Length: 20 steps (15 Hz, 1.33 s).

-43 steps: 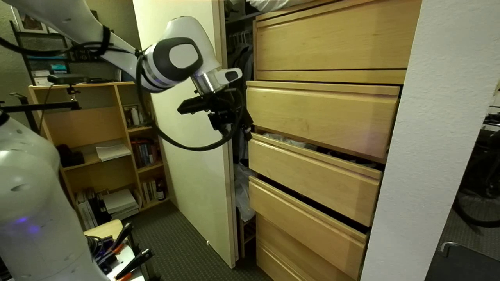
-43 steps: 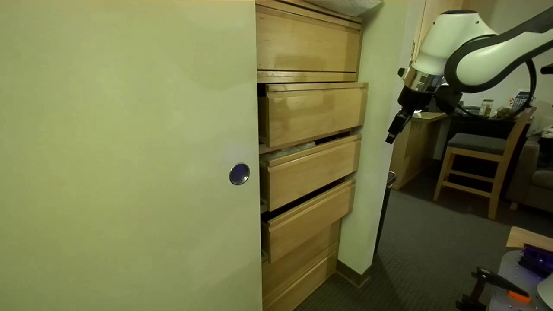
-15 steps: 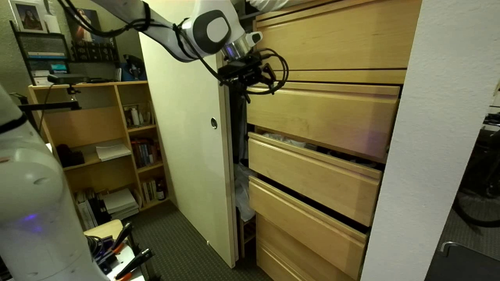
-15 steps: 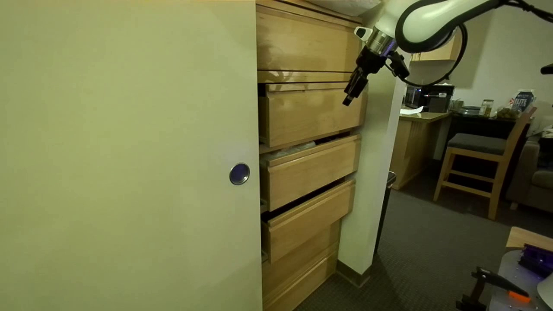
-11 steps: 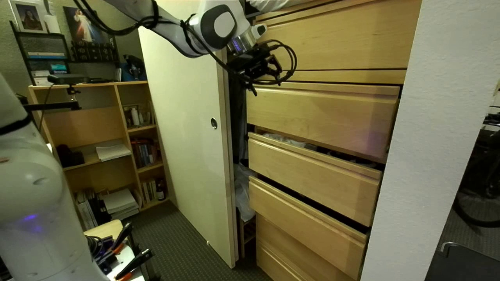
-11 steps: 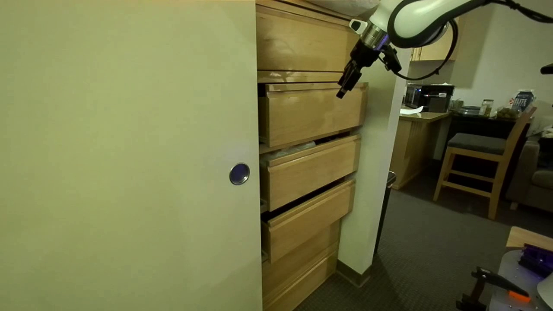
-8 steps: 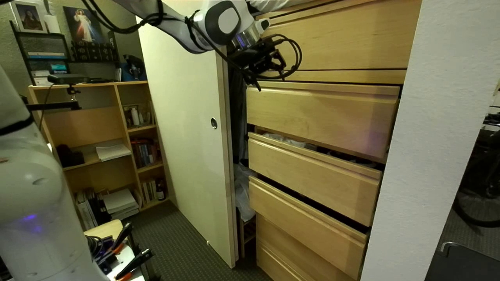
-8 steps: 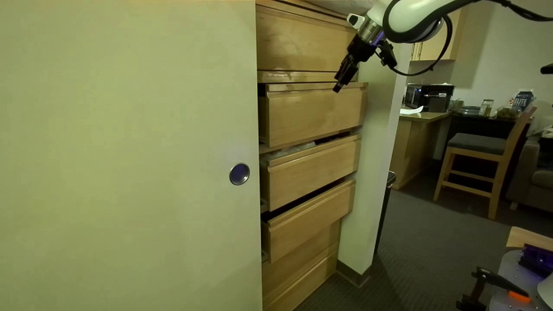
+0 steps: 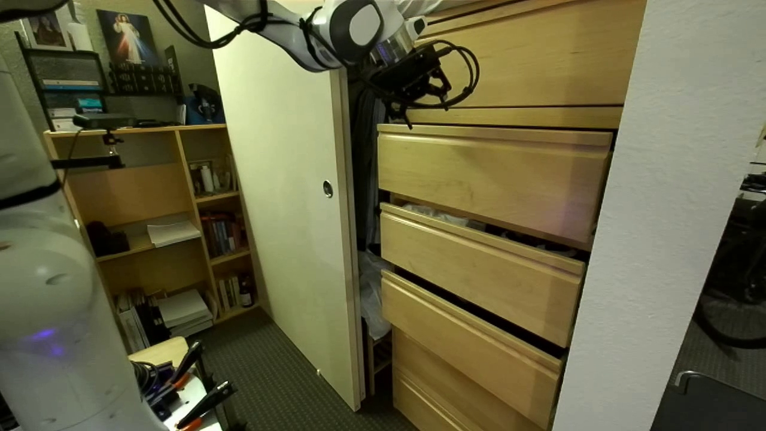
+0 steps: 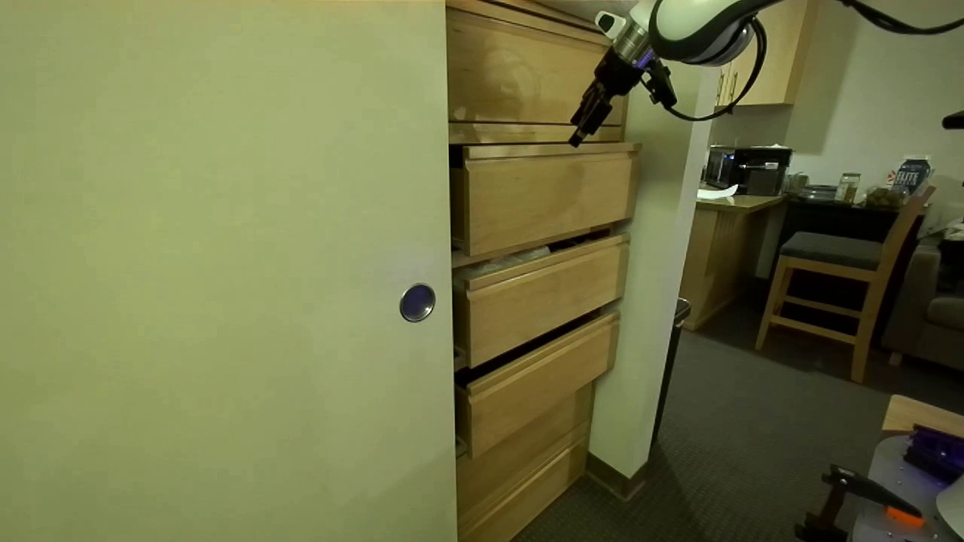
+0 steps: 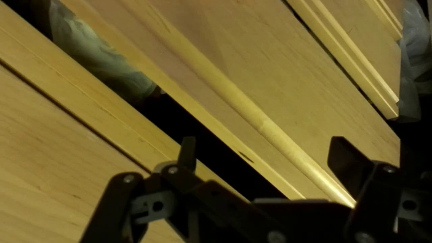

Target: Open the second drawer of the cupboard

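Note:
The second drawer [image 9: 491, 179] of the pale-wood cupboard [image 9: 508, 116] shows in both exterior views [image 10: 550, 199]. It stands part way out. In the wrist view the second drawer [image 11: 290, 81] has a dark gap behind its top edge, with pale plastic inside. My gripper [image 9: 406, 120] is up near the drawer's top edge, also in an exterior view [image 10: 577, 140]. In the wrist view the gripper [image 11: 263, 141] is open, its fingers wide apart and empty. The drawer's top edge and the gap run between the fingers; I cannot tell whether they touch.
The third front [image 9: 479, 269] and fourth front [image 9: 473, 347] also stand part way out below. The top front [image 9: 514, 66] is above. A cream door panel [image 9: 287, 227] stands beside the cupboard, a white wall [image 9: 664, 179] on its far side. A bookshelf [image 9: 131, 191] stands behind.
My gripper has moved up and toward the cupboard, from lower beside the door to near the second drawer's top edge. The drawers have not visibly moved.

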### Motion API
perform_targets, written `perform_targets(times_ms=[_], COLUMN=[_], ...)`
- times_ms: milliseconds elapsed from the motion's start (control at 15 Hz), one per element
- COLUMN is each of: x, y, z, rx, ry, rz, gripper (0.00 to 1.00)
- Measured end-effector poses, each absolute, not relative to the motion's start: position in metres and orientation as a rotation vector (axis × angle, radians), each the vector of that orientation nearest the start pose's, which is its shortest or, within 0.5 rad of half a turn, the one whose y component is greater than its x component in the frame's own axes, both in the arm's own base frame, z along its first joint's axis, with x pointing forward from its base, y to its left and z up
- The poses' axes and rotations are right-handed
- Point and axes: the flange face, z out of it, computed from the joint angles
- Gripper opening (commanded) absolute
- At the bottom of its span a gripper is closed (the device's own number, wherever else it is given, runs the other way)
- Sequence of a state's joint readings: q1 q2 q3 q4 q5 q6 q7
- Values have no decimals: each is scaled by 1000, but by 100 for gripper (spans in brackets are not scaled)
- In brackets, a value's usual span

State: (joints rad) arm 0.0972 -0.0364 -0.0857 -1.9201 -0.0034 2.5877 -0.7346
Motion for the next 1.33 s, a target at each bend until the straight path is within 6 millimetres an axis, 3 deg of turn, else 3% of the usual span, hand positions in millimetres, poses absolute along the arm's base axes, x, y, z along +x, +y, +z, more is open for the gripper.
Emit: perform_targets(times_ms=[400,800,1333], x=[613,615,620], y=[3,8,14], z=[602,607,594], rx=[-2902,-2798,-2702], ry=[-1355,-1571,-1720], rz=[-1157,-1174,-1061], gripper=[100,100,100])
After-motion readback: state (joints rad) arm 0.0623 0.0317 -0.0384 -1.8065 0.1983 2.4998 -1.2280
